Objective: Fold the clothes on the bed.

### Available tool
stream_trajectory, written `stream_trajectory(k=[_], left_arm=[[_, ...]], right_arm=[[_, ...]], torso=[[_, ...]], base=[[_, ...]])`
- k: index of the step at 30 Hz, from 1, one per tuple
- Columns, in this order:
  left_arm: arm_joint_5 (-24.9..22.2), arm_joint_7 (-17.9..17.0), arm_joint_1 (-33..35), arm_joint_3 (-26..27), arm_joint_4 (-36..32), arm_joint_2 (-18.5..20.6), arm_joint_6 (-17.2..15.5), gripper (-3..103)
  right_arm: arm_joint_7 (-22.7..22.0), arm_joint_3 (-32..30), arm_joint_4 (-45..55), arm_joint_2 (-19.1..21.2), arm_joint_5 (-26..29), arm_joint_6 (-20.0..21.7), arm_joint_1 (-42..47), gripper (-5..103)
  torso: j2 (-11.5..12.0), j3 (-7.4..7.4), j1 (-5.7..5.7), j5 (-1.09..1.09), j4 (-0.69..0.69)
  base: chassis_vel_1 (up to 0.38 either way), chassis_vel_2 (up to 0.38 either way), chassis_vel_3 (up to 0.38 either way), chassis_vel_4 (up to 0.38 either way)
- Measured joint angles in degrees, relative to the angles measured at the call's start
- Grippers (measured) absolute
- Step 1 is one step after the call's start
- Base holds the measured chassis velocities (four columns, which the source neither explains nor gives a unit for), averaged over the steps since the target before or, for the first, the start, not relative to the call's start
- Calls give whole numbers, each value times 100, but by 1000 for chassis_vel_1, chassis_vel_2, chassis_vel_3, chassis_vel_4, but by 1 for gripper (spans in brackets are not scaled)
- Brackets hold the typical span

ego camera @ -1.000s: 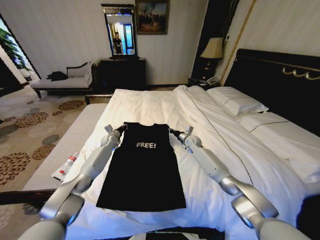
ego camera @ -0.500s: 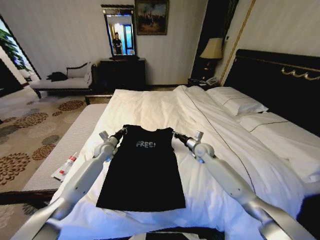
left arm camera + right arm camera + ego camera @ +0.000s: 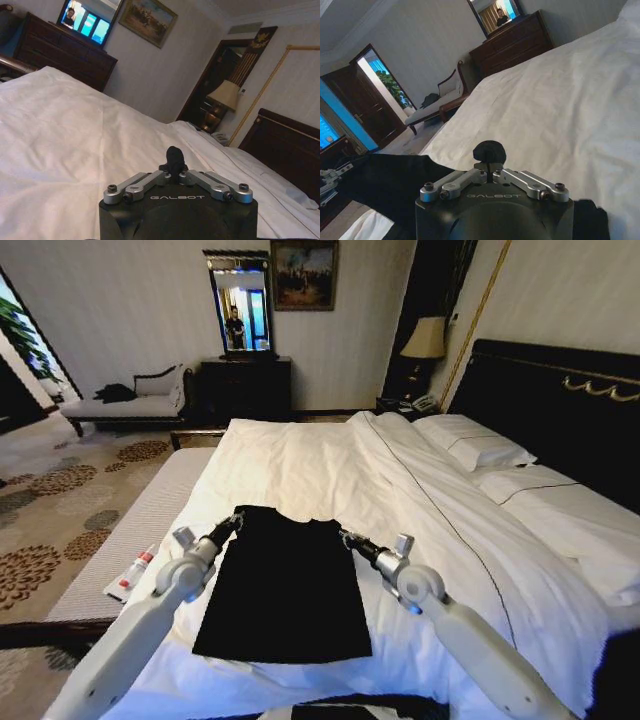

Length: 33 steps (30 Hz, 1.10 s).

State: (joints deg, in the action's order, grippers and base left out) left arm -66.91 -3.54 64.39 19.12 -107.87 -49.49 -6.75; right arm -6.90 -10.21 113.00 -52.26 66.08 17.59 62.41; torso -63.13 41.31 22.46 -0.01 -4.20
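Bed (image 3: 330,455), white sheets. Black T-shirt (image 3: 285,585) lies flat near the bed's foot, top edge lifted, no lettering showing. Left end effector (image 3: 233,521) pinches its left top corner, right end effector (image 3: 346,536) the right one. Wrist views read "GALBOT" on both; right wrist view shows the shirt (image 3: 390,182) hanging across.

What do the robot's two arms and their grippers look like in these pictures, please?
Both arms are smooth, rounded silver-grey tubes with bulbous joints. The left gripper and right gripper are slim and dark. In the wrist views, each has a black housing lettered GALBOT, silver linkage bars with dark screws, and black fingertips.
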Motion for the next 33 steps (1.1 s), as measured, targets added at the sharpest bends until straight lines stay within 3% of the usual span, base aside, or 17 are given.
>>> stream_trajectory(k=[6, 11, 21, 33], left_arm=[[172, 98, 654, 373, -392, -23, 14, 1], [392, 290, 1524, 815, -693, -132, 57, 1], [341, 582, 2489, 1696, -779, -230, 174, 1], [958, 686, 2926, 1406, -617, -445, 324, 1]], right_arm=[[25, -188, 489, -33, -331, 0, 761, 1], [121, -248, 905, -282, -806, 4, 1544, 1], [252, -331, 1070, -669, -1275, -9, 2198, 1], [445, -703, 1075, -990, -1660, -112, 3028, 1]], torso=[[0, 1, 1, 1, -1], [0, 0, 0, 0, -1], [1, 1, 1, 1, 0], [0, 1, 1, 1, -1]], base=[[0, 0, 0, 0], [0, 0, 0, 0], [0, 0, 0, 0], [0, 0, 0, 0]])
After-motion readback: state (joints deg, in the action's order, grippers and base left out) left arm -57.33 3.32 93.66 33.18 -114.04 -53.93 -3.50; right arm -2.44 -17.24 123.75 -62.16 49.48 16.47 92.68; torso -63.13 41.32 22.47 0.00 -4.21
